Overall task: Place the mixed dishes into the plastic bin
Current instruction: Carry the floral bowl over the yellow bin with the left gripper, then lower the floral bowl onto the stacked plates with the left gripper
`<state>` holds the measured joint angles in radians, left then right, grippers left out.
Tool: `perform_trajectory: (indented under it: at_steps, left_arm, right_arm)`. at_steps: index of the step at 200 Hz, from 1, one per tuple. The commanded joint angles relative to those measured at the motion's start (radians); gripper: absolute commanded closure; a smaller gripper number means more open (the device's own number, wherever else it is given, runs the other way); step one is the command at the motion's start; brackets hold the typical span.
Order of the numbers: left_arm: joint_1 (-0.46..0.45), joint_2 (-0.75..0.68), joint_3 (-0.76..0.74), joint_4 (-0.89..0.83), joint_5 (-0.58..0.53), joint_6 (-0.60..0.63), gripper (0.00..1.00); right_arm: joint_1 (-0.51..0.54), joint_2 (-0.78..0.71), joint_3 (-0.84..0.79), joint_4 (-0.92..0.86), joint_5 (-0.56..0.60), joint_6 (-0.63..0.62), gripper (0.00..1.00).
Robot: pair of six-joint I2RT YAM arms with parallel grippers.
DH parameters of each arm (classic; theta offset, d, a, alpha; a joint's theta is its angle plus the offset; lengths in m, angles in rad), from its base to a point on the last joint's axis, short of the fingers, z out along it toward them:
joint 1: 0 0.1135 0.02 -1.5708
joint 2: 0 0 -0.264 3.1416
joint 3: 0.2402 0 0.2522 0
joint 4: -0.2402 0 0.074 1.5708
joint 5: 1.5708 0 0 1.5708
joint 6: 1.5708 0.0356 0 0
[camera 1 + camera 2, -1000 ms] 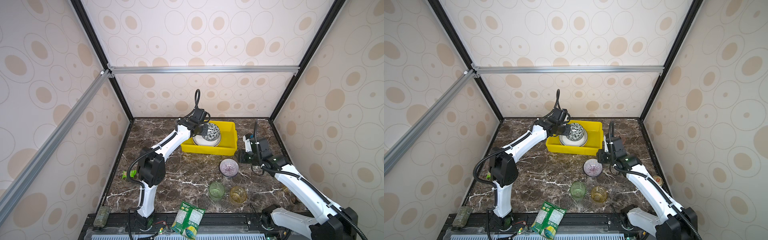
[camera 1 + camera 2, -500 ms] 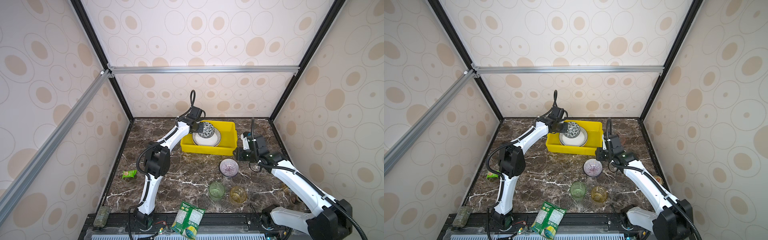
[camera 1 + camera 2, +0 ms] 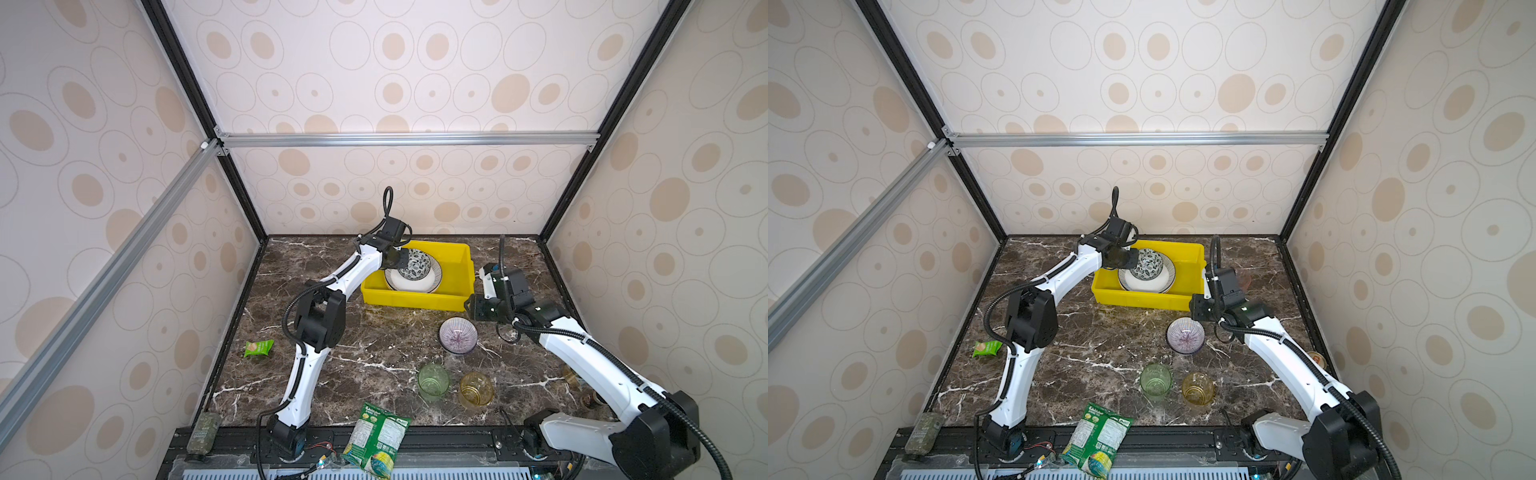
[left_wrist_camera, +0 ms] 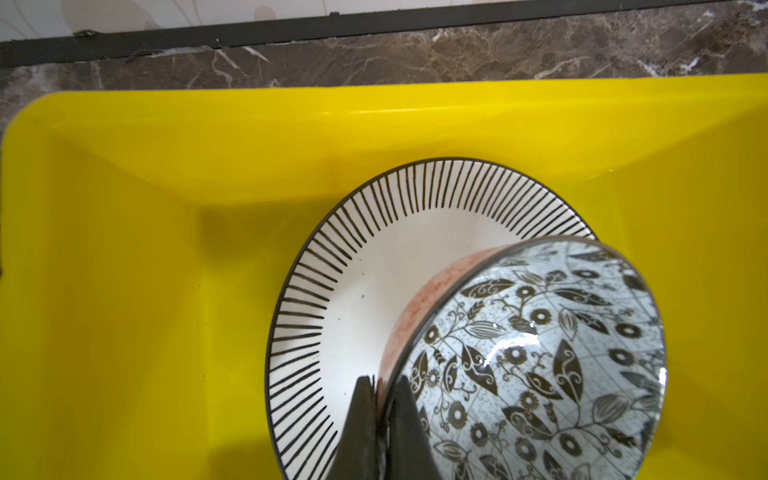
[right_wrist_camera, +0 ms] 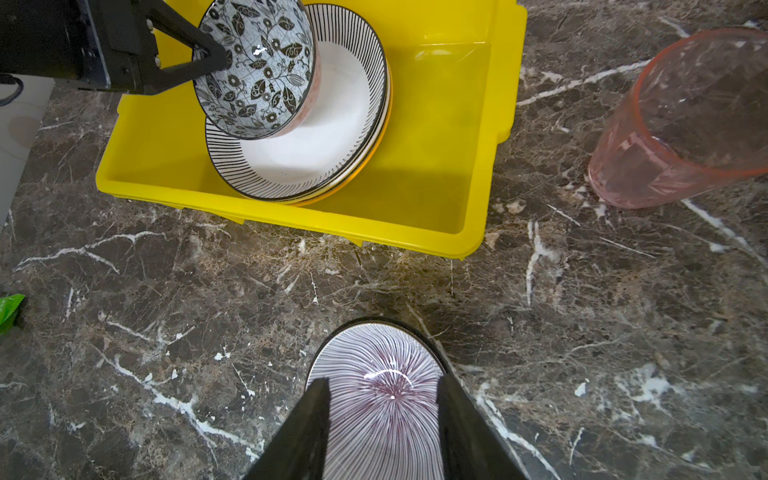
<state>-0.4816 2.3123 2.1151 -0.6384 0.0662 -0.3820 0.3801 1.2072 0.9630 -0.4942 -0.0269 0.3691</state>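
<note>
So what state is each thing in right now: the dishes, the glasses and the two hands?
left hand: shut on floral bowl rim.
floral bowl: held tilted over striped plate.
striped plate: in yellow bin, topping a stack.
right hand: open above purple-striped bowl.
purple-striped bowl: upright, on table.
green tumbler: upright, on table.
amber tumbler: upright, on table.
pink tumbler: upright, on table.
</note>
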Motion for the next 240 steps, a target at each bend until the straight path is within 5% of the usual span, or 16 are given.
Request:
perform_trajectory:
  at_steps: [1,240]
  left_arm:
    - [0.014,0.001,0.055,0.019,0.015,-0.018,1.0]
    - [0.023,0.044,0.052,0.003,0.033,-0.047,0.97]
  right_arm:
    - [-0.001,0.008,0.023,-0.001,-0.001,-0.014,0.55]
    - [-0.001,0.018,0.026,-0.028,-0.025,-0.015,0.55]
